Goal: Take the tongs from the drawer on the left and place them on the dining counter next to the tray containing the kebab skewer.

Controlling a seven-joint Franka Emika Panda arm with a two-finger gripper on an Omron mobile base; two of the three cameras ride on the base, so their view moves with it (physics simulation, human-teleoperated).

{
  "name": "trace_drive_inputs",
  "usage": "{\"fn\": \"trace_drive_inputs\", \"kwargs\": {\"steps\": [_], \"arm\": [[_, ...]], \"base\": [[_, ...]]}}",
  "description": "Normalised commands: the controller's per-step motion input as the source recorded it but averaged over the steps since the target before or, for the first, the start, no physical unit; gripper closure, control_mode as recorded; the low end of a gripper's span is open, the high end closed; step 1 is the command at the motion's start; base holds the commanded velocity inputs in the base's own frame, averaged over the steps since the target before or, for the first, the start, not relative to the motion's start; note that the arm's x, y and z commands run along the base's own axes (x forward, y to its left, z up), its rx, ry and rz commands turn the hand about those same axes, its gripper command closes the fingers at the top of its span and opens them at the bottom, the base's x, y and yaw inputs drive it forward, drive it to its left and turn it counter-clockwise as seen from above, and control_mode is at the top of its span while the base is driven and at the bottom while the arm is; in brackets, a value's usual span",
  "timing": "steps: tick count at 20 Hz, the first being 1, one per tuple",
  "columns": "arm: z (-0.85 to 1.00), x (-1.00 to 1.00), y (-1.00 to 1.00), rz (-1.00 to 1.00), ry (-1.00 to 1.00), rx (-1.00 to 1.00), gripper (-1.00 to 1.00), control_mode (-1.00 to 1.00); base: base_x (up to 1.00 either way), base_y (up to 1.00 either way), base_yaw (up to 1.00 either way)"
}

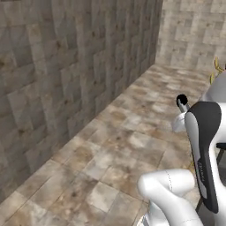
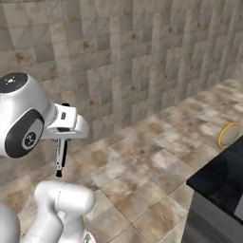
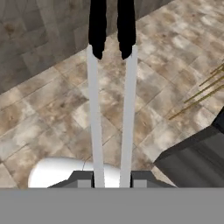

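Observation:
My gripper [image 3: 112, 179] is shut on the tongs [image 3: 127, 109]. Their two pale silvery arms run up the hand view from between my fingertips [image 3: 83, 178] to black ends near the top. In the right base view the gripper [image 2: 61, 143] points down and the slim dark tongs [image 2: 59, 163] hang from it above the tiled floor. One black end of the tongs [image 1: 181, 100] pokes out beside my arm in the left base view. The drawer, the tray and the kebab skewer are out of view.
A tiled stone wall [image 1: 66, 79] runs along the left, with brown floor tiles [image 1: 128, 141] in front. A black-topped counter corner [image 2: 219, 176] with a grey front sits at lower right; which counter it is I cannot tell. A yellow ring [image 2: 229, 135] and thin gold legs [image 3: 201, 92] stand beside it.

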Motion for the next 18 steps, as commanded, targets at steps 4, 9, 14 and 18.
{"fn": "trace_drive_inputs", "kwargs": {"steps": [4, 9, 14, 18], "arm": [[0.00, 0.00, 0.00, 0.00, 0.00, 0.00, 1.00, 1.00], [0.00, 0.00, 0.00, 0.00, 0.00, 0.00, 1.00, 1.00], [0.00, 0.00, 0.00, 0.00, 0.00, 0.00, 1.00, 1.00], [0.00, 0.00, 0.00, 0.00, 0.00, 0.00, 1.00, 1.00]], "base": [[0.60, 0.57, -0.66], [0.90, 0.64, -0.60], [1.00, 0.76, -0.54], [1.00, 0.76, -0.48]]}}
